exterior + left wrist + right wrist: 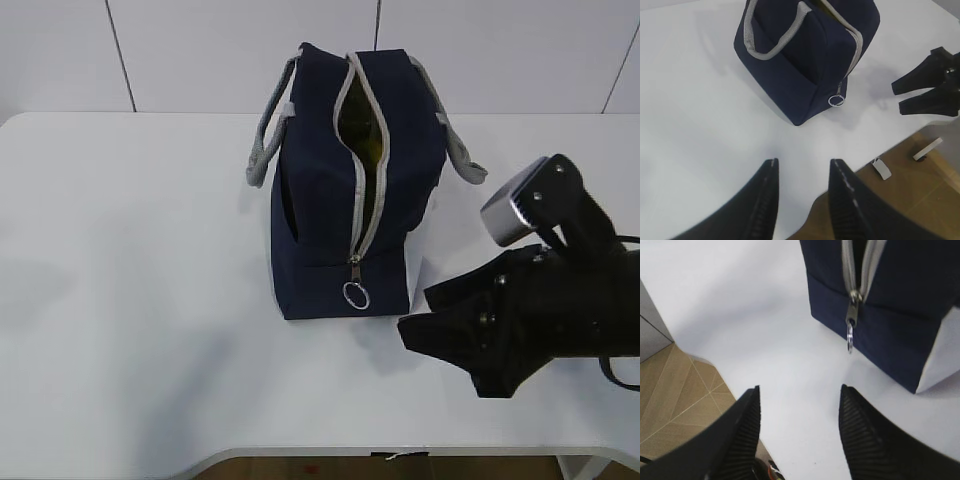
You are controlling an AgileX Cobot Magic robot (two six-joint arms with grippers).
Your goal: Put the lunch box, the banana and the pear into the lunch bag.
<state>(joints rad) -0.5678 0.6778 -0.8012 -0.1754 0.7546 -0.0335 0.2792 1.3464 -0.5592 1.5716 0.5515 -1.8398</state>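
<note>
Two grippers, mine, both spread and empty: left gripper [802, 167], right gripper [799, 395]. Lunch bag [320, 210] mid-table, zipper [362, 180] parted, something yellow inside. Risk: narrow opening could snag whatever still goes in.

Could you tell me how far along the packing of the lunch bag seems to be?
The lunch bag stands unzipped, with something yellow visible through the opening; no food or lunch box lies on the table. Both the left end effector and the right end effector are open and empty. Packing looks mostly done, though the contents are largely hidden.
</note>
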